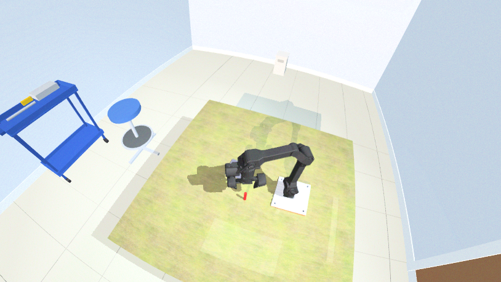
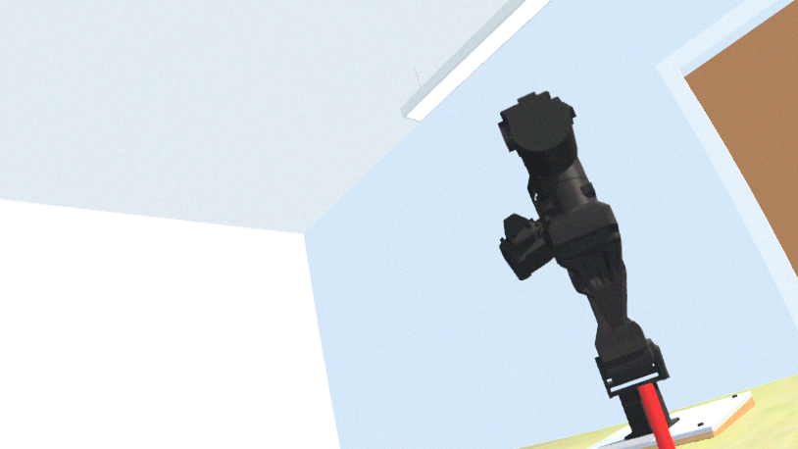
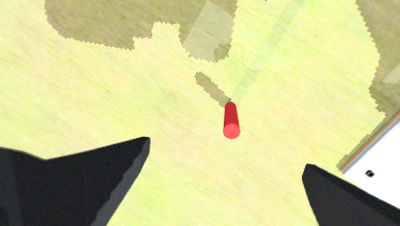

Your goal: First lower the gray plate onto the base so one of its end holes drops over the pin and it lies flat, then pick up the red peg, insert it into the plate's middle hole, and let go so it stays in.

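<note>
The red peg stands upright on the green mat, with its top end towards the wrist camera. My gripper is wide open and empty, above the mat. In the wrist view the peg shows just beyond the gap between the two fingertips and is not touched by them. In the exterior view I cannot make out the fingers. A small lavender part of the base shows behind the gripper in the top view. The gray plate and the pin are hidden there, and neither is in the wrist view.
The arm stands on a white mounting board to the right of the peg. A blue stool and a blue cart stand off the mat on the left. A white box stands at the back wall.
</note>
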